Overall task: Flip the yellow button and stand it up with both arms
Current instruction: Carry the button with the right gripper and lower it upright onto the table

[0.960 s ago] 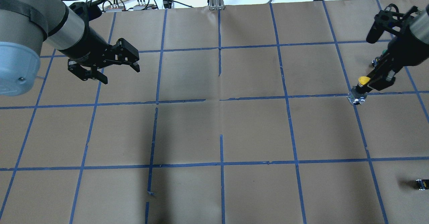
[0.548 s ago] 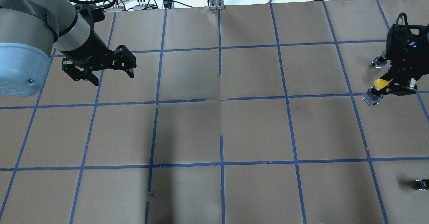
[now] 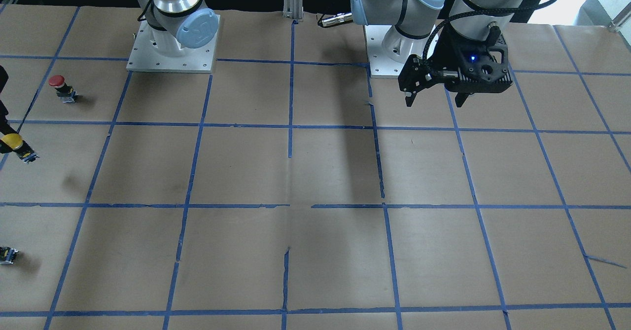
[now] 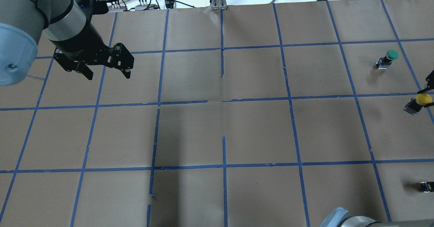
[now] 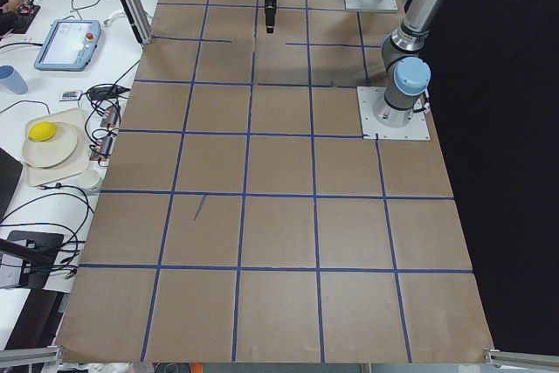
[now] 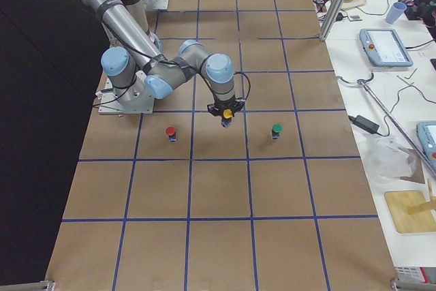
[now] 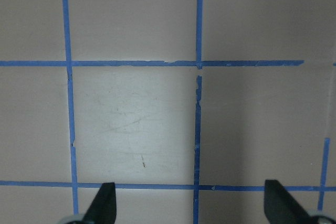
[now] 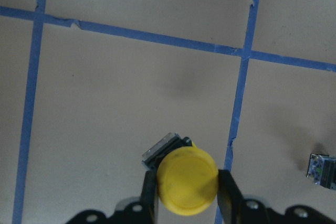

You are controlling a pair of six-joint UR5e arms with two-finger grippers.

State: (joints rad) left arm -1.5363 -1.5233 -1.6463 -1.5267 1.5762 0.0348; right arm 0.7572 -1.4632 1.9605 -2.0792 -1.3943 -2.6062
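Observation:
The yellow button (image 8: 188,181) has a round yellow cap on a black and grey base. My right gripper (image 8: 188,188) is shut on it, one finger on each side of the cap. It hangs tilted above the paper, with its shadow below. It shows at the right edge of the overhead view (image 4: 420,101), at the left edge of the front view (image 3: 16,146), and in the right exterior view (image 6: 227,113). My left gripper (image 4: 108,75) is open and empty, high over the far left of the table (image 3: 436,101), far from the button.
A green-capped button (image 4: 388,58) stands beyond the yellow one. A red-capped button (image 3: 58,86) stands nearer the robot's base. The red-capped button's base shows at the near right edge of the overhead view, its cap out of view. Blue tape grids the brown paper.
My right gripper has carried the yellow button rightward to the overhead view's edge, uncovering the green button. My left gripper has shifted slightly left and farther back, still open.

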